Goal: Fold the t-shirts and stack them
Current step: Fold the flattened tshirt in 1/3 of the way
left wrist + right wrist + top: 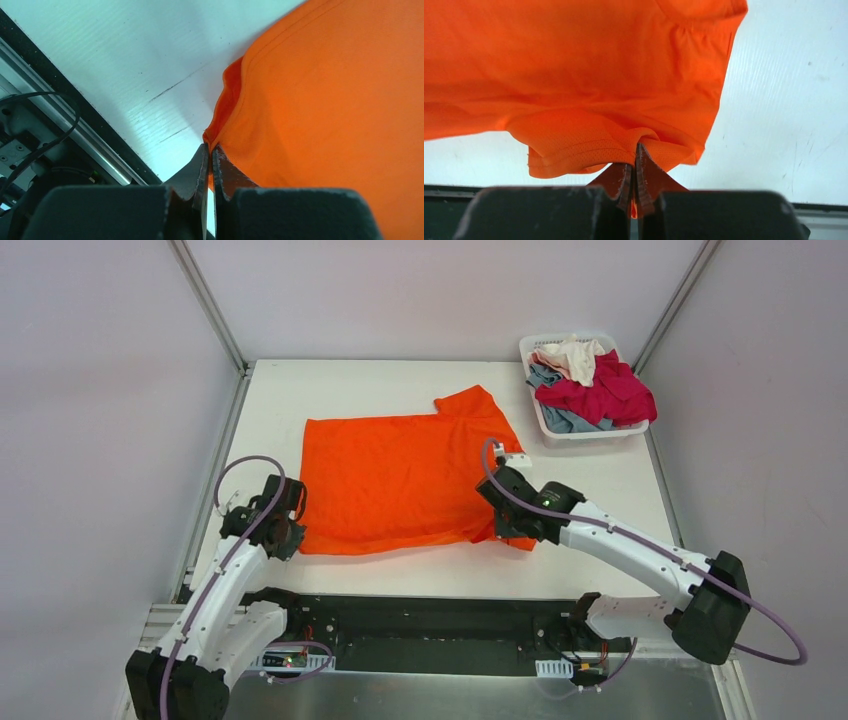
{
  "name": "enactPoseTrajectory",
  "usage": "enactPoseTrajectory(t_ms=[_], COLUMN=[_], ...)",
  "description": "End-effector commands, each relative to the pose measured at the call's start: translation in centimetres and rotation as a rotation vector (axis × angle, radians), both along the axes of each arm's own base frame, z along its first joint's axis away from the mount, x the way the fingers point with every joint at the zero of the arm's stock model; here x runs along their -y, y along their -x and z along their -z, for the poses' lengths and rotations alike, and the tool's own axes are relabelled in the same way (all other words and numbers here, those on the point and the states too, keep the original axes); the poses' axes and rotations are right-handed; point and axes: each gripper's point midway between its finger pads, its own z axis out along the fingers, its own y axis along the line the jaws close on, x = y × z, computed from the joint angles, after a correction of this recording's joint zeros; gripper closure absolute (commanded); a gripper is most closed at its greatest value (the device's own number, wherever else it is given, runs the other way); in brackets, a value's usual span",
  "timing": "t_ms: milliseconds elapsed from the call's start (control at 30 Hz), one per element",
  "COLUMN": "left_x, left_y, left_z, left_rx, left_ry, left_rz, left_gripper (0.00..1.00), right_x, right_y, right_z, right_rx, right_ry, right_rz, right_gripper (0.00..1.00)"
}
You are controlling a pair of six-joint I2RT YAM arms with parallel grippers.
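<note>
in the top view, the orange t-shirt (pixel 400 475) lay spread flat across the middle of the table (pixel 600 480), one sleeve pointing to the upper right, toward the basket (pixel 541 416) heaped with the other t-shirts (pixel 600 390). the left gripper (pixel 297 536) sat at the shirt's lower-left corner and the right gripper (pixel 500 533) at its lower-right corner; neither pinch could be read from here. a good fold probably needed both corners lifted together and carried toward the top edge at one pace, with the hem kept taut

in the left wrist view, the jaws were closed to a thin slit on the hemmed corner at lower centre; how much cloth they held was hidden

in the right wrist view, the jaws pinched a bunched bit of hem at bottom centre; whether one layer or two was caught could not be told
</note>
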Motion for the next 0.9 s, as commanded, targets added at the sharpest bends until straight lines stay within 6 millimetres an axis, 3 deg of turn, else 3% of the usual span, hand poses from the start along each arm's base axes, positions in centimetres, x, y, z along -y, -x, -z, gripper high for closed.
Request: enactPoseTrajectory(t_ms=[0, 400, 867], left_x=[-1.0, -1.5, -1.7], left_y=[-2.3, -6.0, -9.1], left_z=[-1.7, -2.0, -1.2], left_rx=[0.06, 0.028, -0.032], left_ry=[-0.053, -0.12, -0.166], left_rz=[-0.035, -0.059, -0.069], left_gripper=[1.0, 1.0, 1.0], right_x=[-1.2, -1.7, -2.4], right_y=[-4.2, -9.5, -13.4], right_z=[-2.6, -2.5, -1.3], right_rx=[0.122, 0.076, 0.062], right_ry=[-0.009, 0.054, 0.041], right_rz=[-0.021, -0.038, -0.015], right_gripper=[1.0, 1.0, 1.0])
